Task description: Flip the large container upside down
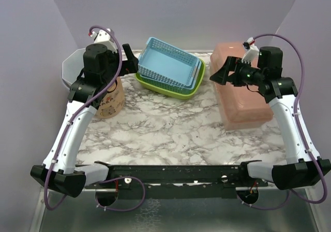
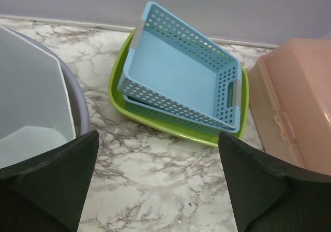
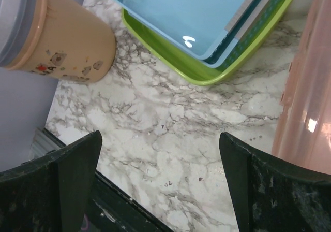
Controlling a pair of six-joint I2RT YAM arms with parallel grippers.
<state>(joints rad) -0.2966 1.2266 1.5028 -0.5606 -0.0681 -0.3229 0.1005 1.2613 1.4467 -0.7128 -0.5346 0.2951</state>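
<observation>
The large container (image 1: 243, 87) is a pink translucent box lying lengthwise along the right side of the marble table, a smooth broad face up. It also shows in the left wrist view (image 2: 297, 107) and at the right edge of the right wrist view (image 3: 310, 87). My right gripper (image 1: 217, 74) is open and empty, hovering above the table just left of the box's far half (image 3: 160, 185). My left gripper (image 1: 130, 60) is open and empty at the far left, by the beige bin.
A blue perforated basket (image 1: 170, 65) sits tilted in a green basket (image 1: 164, 88) at the back centre. A beige bin with a grey octagonal top (image 1: 71, 69) stands at the far left. Grey walls close the back and sides.
</observation>
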